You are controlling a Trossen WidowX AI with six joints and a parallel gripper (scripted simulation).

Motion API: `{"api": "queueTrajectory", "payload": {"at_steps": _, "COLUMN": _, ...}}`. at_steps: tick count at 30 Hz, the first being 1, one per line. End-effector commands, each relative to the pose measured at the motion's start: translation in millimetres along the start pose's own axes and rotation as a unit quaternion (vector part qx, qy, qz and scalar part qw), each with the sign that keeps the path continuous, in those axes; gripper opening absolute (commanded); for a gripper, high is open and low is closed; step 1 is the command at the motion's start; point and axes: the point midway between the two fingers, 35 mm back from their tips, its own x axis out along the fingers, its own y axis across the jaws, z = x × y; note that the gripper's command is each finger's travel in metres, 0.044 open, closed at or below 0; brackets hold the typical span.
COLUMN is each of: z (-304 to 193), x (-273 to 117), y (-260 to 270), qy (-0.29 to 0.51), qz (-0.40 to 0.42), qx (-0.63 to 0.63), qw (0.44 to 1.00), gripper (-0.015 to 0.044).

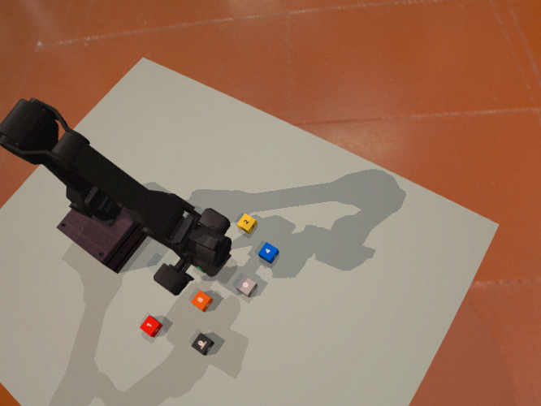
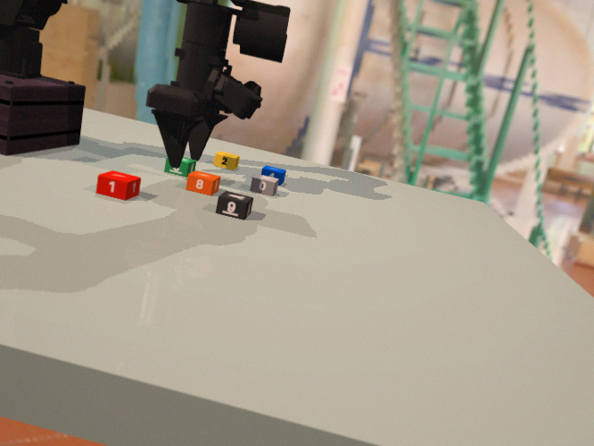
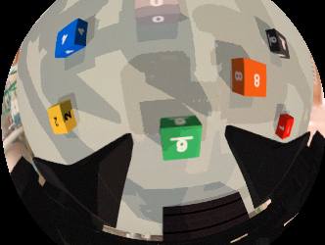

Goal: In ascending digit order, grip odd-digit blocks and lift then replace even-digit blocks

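Observation:
My gripper is open and empty. Its fingertips are low, just above and to either side of the green block 6, which the arm mostly hides in the top view. The orange block 8 is nearby. The grey block 0, blue block 4, yellow block 2, red block 1 and black block 9 rest on the table.
The arm's dark wooden base stands on the pale table, behind the green block in the top view. The orange block is the closest neighbour on the red block's side. Arm shadows cross the table.

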Motion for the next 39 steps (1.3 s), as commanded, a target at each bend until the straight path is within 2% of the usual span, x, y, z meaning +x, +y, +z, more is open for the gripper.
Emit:
{"api": "queueTrajectory", "payload": {"at_steps": 1, "z": -1.0, "x": 5.6, "y": -0.2, "qy": 0.002, "qz": 0.000, "qx": -0.003, "qw": 1.000, "gripper": 0.0400}}
{"api": "queueTrajectory", "payload": {"at_steps": 2, "z": -1.0, "x": 5.9, "y": -0.2, "qy": 0.002, "qz": 0.000, "qx": -0.003, "qw": 1.000, "gripper": 0.0400}}
{"api": "queueTrajectory", "payload": {"at_steps": 13, "z": -1.0, "x": 5.9, "y": -0.2, "qy": 0.002, "qz": 0.000, "qx": -0.003, "qw": 1.000, "gripper": 0.0120}}
{"api": "queueTrajectory", "payload": {"at_steps": 39, "z": -1.0, "x": 5.9, "y": -0.2, "qy": 0.002, "qz": 0.000, "qx": -0.003, "qw": 1.000, "gripper": 0.0120}}
